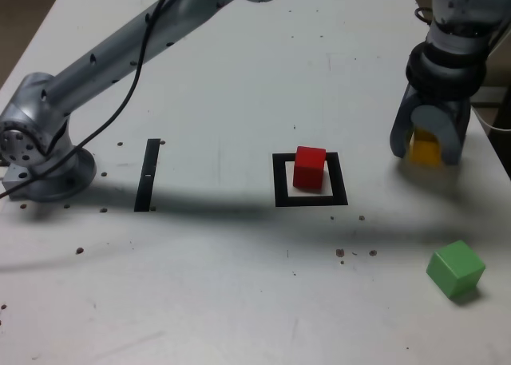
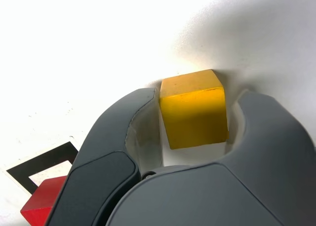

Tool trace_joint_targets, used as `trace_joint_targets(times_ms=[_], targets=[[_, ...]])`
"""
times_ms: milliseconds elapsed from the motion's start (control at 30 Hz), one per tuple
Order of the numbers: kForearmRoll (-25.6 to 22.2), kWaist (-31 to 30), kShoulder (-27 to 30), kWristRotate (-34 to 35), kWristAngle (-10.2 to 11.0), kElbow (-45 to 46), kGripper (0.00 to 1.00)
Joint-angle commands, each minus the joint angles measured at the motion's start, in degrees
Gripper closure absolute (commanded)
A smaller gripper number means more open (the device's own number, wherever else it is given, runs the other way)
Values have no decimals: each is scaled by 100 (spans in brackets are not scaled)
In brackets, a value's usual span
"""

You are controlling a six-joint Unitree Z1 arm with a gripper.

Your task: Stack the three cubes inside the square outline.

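**Red cube inside outline; yellow cube between gripper fingers; green cube set apart, turned cornerwise**

Exterior view, read left to right. The arm's base [image 1: 49, 172] stands at the far left. Next, the thin black strip [image 1: 148, 176] lies flat, its long axis running up and down the view, top end leaning slightly right.

Square outline [image 1: 339, 180]: flat on the white table [image 1: 200, 293], sides nearly in line with the view's edges. Inside it, resting on the pale centre, is the red cube [image 1: 309, 168]. Its front face points toward the camera, nearly squared with the frame, only slightly turned. As with all three cubes, sides look equal, so no long axis to note.

Farther right, the gripper [image 1: 426, 145] reaches down with a finger on each side of the yellow cube [image 1: 425, 150]. Jaws narrow, spaced little wider than the cube; cannot tell whether both press on it, nor whether its base is on the table. Wrist view: one flat side of the cube faces the gripper, its side faces turned roughly toward the fingers. Red cube partly hidden behind a finger there.

Rightmost cube is the green cube [image 1: 456, 269], resting on the table nearer the exterior camera, well apart from the outline. Rotated relative to the frame: a vertical edge points toward the camera, with a face angled to either side.
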State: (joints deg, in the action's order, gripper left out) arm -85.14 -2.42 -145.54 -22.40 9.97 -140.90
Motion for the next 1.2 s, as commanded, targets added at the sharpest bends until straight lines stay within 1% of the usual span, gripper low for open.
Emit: trace_joint_targets(times_ms=[0, 100, 267, 367, 500, 700, 900, 1033, 1167], targets=[[-18, 16, -21, -17, -25, 26, 60], [-42, 17, -9, -35, -53, 33, 67], [-72, 20, 84, -51, -74, -1, 70], [-84, 22, 343, -44, -48, 47, 71], [-108, 22, 864, -22, 9, 327, 71], [-150, 22, 1764, 64, 27, 1036, 71], [-178, -2, 2629, 354, 17, 2068, 71], [-162, -213, 2944, 754, -37, 2711, 71], [-127, -540, 3005, 1128, -129, 3113, 71]])
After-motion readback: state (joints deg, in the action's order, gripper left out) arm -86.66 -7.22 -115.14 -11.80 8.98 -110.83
